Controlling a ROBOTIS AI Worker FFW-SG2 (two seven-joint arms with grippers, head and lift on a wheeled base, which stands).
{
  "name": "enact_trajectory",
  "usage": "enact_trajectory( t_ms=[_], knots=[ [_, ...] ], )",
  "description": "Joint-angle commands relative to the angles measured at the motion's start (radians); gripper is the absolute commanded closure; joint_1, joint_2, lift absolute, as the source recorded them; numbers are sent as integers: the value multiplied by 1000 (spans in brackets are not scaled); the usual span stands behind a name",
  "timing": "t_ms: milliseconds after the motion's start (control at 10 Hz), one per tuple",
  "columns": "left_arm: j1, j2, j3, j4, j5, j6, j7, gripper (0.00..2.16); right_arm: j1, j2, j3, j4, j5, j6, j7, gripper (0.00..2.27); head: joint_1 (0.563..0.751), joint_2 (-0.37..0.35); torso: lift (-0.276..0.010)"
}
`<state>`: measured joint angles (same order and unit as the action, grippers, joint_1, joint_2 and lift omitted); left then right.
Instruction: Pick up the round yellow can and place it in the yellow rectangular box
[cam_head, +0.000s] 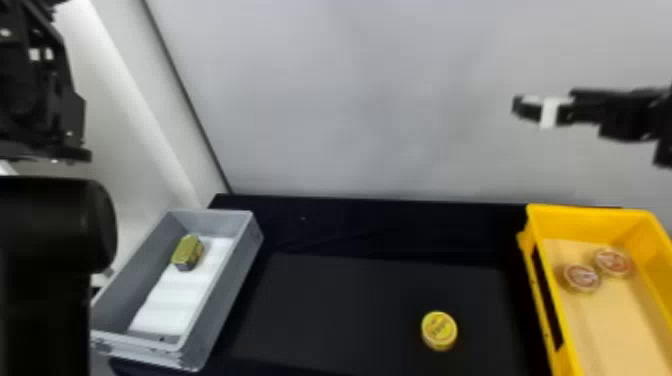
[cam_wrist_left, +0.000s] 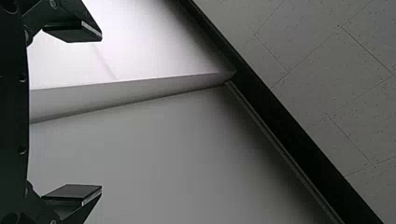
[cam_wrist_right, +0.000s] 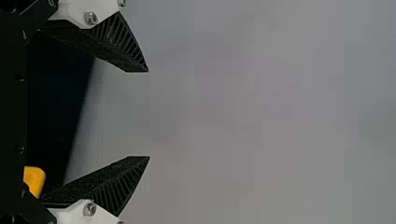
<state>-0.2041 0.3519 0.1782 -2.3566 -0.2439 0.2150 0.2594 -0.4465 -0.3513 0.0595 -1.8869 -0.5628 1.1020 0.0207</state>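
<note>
1. Yellow rectangular box (cam_head: 590, 214): smooth plastic, slight sheen.
2. Grey box (cam_head: 226, 295): smooth plastic, mostly matt.
3. Round yellow can (cam_head: 439, 330): smooth top, faintly glossy.
4. Bench (cam_head: 360, 305): matt black surface, cloth-like towards the back.
5. Right gripper (cam_head: 521, 107): grainy, matt, ribbed fingers (cam_wrist_right: 109, 44); shiny metal screws (cam_wrist_right: 90, 18).
6. Panels (cam_wrist_left: 327, 70): matt, speckled.

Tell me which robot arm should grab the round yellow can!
Probably the right arm. Its open black gripper, the round yellow can and the yellow rectangular box are all right of centre, while the left arm is far left.
</note>
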Motion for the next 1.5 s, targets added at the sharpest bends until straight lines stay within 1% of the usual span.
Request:
enact_trajectory(
  t_ms=[0, 200, 300, 400, 500, 600, 700, 800, 900, 1000, 1100, 1200, 1400],
  knots=[
    [-14, -10, -23, 13, 0, 0, 0, 130, 22, -1, 65, 104, 0, 28, 73, 134, 694, 223, 0],
    [-32, -11, -42, 23, 0, -17, 0, 130, 46, -1, 125, 176, 123, 46, 226, 137, 694, 223, 0],
    [-41, -19, -49, 36, 0, -31, 0, 131, 69, 5, 143, 201, 199, 38, 309, 134, 694, 223, 0],
    [-46, -27, -51, 43, 0, -40, 0, 131, 85, 25, 171, 252, 330, 9, 434, 128, 694, 223, 0],
    [-49, -23, -55, 43, 0, -48, 0, 131, 89, 64, 198, 316, 508, -29, 593, 122, 694, 223, 0],
    [-54, -20, -62, 45, 0, -55, 2, 131, 98, 118, 203, 391, 684, -86, 727, 122, 694, 223, 0],
    [-52, -23, -57, 45, 0, -65, 3, 131, 109, 172, 194, 460, 784, -147, 799, 122, 694, 223, 0],
    [-49, -23, -59, 45, 0, -68, 5, 131, 115, 222, 191, 531, 871, -210, 833, 119, 694, 223, 0],
    [-49, -23, -65, 51, 0, -74, 5, 131, 104, 233, 220, 609, 896, -256, 842, 110, 694, 223, 0],
    [-51, -23, -69, 56, 2, -83, 5, 131, 89, 229, 261, 675, 899, -292, 843, 108, 694, 223, 0],
    [-52, -22, -71, 57, 2, -88, 5, 131, 81, 227, 280, 729, 899, -336, 845, 110, 694, 223, 0],
    [-57, -22, -78, 62, 2, -92, 5, 131, 77, 229, 284, 773, 899, -384, 846, 113, 694, 223, 0],
    [-61, -23, -86, 68, 2, -98, 6, 131, 65, 238, 295, 839, 899, -425, 845, 113, 694, 223, 0]
  ],
)
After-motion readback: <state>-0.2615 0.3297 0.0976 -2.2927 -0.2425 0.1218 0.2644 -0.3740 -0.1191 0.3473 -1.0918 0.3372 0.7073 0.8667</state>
